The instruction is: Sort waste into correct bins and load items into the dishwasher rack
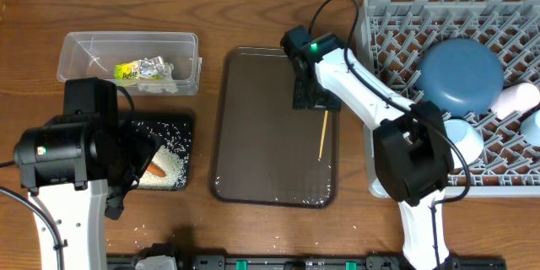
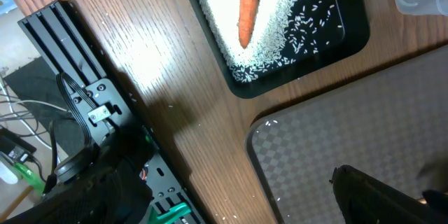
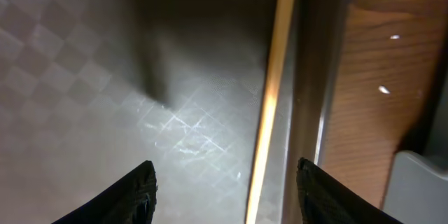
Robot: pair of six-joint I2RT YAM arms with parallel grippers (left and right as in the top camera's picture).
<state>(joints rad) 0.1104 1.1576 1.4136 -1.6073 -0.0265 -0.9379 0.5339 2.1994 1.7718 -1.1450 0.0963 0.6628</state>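
One thin wooden chopstick [image 1: 322,135] lies along the right rim of the brown tray [image 1: 261,152]. My right gripper [image 1: 309,97] hovers just above its far end. In the right wrist view that gripper [image 3: 224,182] is open, with the chopstick [image 3: 274,91] between its fingertips and nothing gripped. The black tray [image 1: 184,126] holds white rice [image 2: 231,35] and an orange carrot [image 2: 249,3]. My left gripper [image 1: 126,173] stands open above that tray's near corner, empty. The grey rack [image 1: 396,25] carries a dark blue bowl [image 1: 460,74], a light blue bowl [image 1: 462,139] and two cups.
A clear tub [image 1: 84,55] at the back left contains a yellow-green wrapper [image 1: 135,71] and white tissue [image 1: 160,85]. Loose rice grains dot the wood in front of the black tray. A black equipment rail [image 2: 77,77] runs along the table's front edge.
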